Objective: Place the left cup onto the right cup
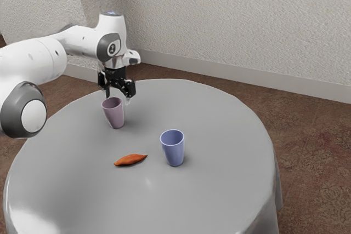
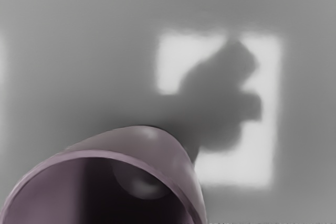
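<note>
table (image 1: 236, 135) is seen first, round and grey, and everything stands on it. from the exterior view's left the white arm (image 1: 38, 61) is stretched over its far edge. the gripper (image 1: 117, 92) is held just above the mauve cup (image 1: 114, 114), and its jaws are seen spread, with nothing pinched between them. the mauve cup is found near the table's far side, at the exterior view's left; in the wrist view the mauve cup (image 2: 168, 156) is seen with its open mouth close under the hand. the blue cup (image 1: 173, 149) is placed well apart from it, toward the exterior view's right and nearer to the camera. both cups are stood upright, mouth up, so the long axis of each is vertical, and the wall is narrowed a little toward the base. the mauve cup is judged light, stiff and smooth, probably plastic; breaking is not expected, but it can be tipped if pushed at the rim. a hold is best taken on the rim wall, one jaw inside and one outside, and the cup should be kept upright so its base can be set into the blue cup. an orange piece (image 1: 130, 160) is laid flat near the blue cup, not touching it.
</note>
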Controlling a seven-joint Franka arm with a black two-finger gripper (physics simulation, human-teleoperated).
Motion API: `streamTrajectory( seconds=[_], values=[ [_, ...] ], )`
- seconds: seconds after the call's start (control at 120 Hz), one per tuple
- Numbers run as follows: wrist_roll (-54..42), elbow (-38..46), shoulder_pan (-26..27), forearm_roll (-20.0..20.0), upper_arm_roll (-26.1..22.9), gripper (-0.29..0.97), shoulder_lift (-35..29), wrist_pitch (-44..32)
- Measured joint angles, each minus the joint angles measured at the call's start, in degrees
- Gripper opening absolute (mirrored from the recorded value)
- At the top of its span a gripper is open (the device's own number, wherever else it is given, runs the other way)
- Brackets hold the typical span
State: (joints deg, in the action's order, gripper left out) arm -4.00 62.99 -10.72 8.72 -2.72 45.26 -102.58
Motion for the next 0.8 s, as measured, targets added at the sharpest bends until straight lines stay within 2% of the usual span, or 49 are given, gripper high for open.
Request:
streamTrajectory(
  seconds=[0.567,0.633,0.8],
  values=[
    [0.3,7.8,0.3,-0.8,-0.4,0.68,-1.4,-6.4],
    [0.2,7.6,0.5,-0.6,-0.4,0.59,-1.4,-6.8],
    [0.2,7.5,0.5,-0.5,-0.4,0.18,-1.4,-7.4]
  ],
)
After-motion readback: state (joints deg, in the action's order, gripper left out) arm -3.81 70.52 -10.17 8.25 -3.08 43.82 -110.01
